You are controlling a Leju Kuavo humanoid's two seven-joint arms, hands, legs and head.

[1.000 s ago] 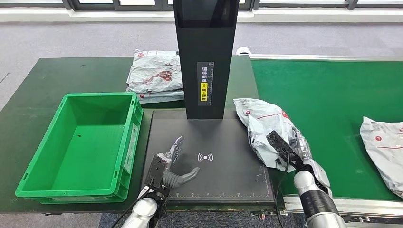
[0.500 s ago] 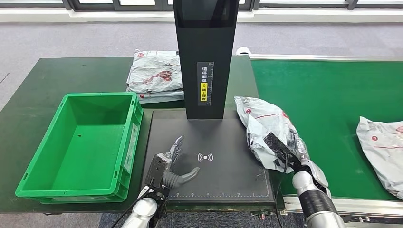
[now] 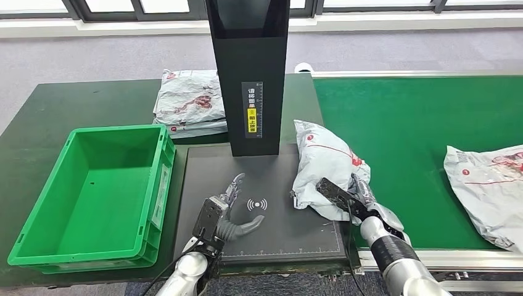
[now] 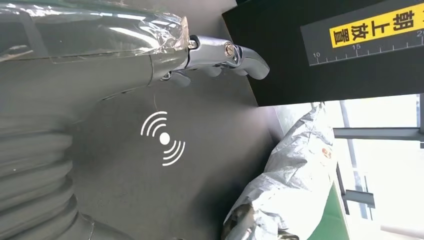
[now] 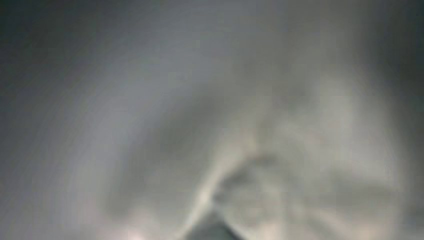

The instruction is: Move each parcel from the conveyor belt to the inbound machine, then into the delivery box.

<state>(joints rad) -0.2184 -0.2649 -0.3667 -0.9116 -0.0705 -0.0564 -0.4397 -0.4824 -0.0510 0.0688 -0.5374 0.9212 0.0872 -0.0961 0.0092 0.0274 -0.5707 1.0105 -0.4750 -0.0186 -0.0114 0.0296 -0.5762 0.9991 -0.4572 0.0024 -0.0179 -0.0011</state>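
Straddling the seam between belt and scanner, the grey poly-mailer parcel (image 3: 324, 166) lies half over the right edge of the inbound machine's black scan plate (image 3: 265, 185) and half over the green conveyor belt (image 3: 419, 135), its long axis running from the near right up toward the machine's black column (image 3: 250, 74). The right hand (image 3: 354, 197) grips its near, crumpled end, fingers buried in the plastic (the right wrist view is a grey blur pressed against the bag, which fits a close hold). From that hand the parcel extends away and to the robot's left, and, as I judge it, the coming move is to turn the bag over at the plate's right edge.

The left hand (image 3: 227, 213) holds nothing, fingers spread, hovering at the plate just beside the white scan mark; it is the nearer hand to the green delivery box (image 3: 92, 185) on the dark surface (image 3: 74, 105), well apart from the parcel.

A second parcel (image 3: 487, 179) waits farther along the belt, and a stack of mailers (image 3: 188, 102) lies behind the box.
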